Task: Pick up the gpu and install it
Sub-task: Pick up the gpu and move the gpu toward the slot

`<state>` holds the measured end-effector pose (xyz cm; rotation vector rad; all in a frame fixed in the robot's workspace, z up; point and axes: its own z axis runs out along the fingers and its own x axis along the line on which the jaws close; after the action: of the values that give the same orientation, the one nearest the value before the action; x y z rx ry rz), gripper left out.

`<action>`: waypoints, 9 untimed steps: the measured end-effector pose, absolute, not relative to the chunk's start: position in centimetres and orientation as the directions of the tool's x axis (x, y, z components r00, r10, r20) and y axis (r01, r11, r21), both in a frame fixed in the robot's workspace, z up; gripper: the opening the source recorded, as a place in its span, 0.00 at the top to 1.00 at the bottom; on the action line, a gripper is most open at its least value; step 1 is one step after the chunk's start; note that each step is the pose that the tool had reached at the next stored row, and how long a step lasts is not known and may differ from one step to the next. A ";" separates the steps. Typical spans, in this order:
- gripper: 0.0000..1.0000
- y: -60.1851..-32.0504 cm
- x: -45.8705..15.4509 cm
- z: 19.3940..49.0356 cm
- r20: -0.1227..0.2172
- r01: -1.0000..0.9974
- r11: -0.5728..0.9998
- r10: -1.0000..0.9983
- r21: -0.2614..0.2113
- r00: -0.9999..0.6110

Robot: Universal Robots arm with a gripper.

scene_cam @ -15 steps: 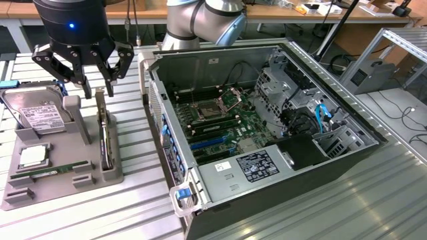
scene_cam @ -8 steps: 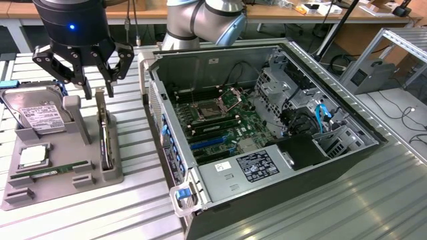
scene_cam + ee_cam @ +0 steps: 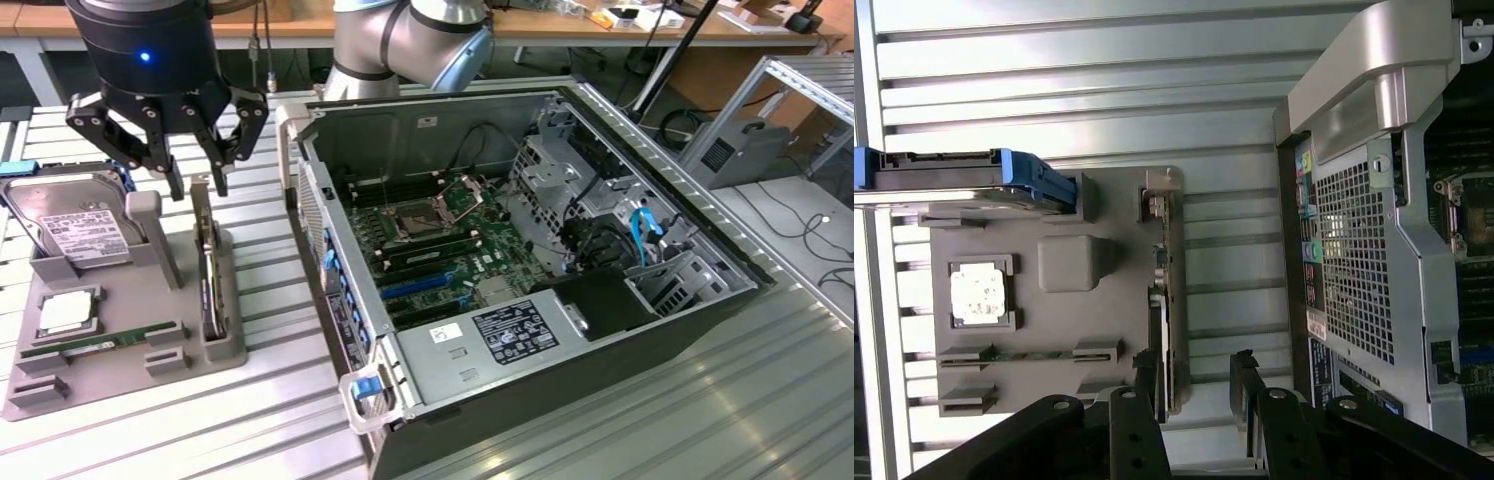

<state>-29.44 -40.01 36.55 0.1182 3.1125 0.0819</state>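
The gpu [image 3: 210,268] stands on edge in a slot of the grey holder tray [image 3: 134,372], a thin dark card with a silvery end. My gripper [image 3: 198,186] hangs just above its far end, open, fingers straddling the card's line without touching it. In the wrist view the gpu [image 3: 1170,290] runs as a narrow strip along the tray's edge. My gripper [image 3: 1194,375] is open around its end, and one fingertip [image 3: 1147,368] sits close beside the card. The open computer case [image 3: 534,250] lies to the exterior view's right of the tray, motherboard [image 3: 441,250] exposed.
The tray also holds a silver hard drive [image 3: 80,228] in a blue frame, a square processor [image 3: 64,313] and a slim green memory stick [image 3: 104,343]. A grey post [image 3: 154,235] rises beside the gpu. The case wall [image 3: 327,250] stands close by. Cables and benches lie beyond.
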 end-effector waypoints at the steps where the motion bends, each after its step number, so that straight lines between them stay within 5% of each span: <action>1: 0.58 -40.0 -29.4 36.5 -0.024 0.075 0.996 0.076 0.053 -0.997; 9: 0.58 -40.0 -29.4 36.4 -0.024 0.075 0.996 0.076 0.053 -0.997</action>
<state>-29.44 -40.02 36.35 0.1182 3.1125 0.0819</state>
